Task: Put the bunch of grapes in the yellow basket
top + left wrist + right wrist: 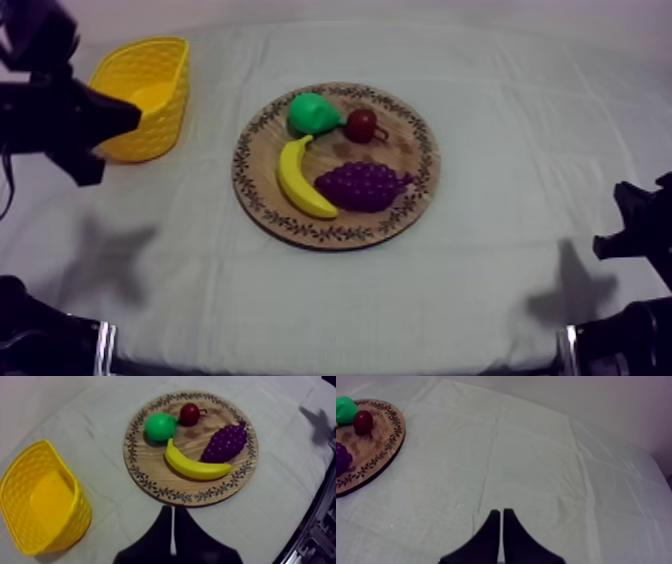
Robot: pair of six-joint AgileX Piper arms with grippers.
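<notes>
The purple bunch of grapes (362, 186) lies on the round wooden board with a patterned rim (335, 236), just beside the yellow banana (298, 180). My left gripper (172, 509) hovers well apart from the grapes, next to the yellow basket (150, 95), its black fingers pressed together on nothing. My right gripper (501, 511), likewise closed and empty, hangs over the grey-white cloth (536, 466).

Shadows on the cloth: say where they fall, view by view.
Top view: two dark blotches on the cloth, one toward each lower corner. Left wrist view: the pear and banana throw soft shadows on the board; a dark patch lies on the cloth beyond it. Right wrist view: even light, faint crease shading.
</notes>
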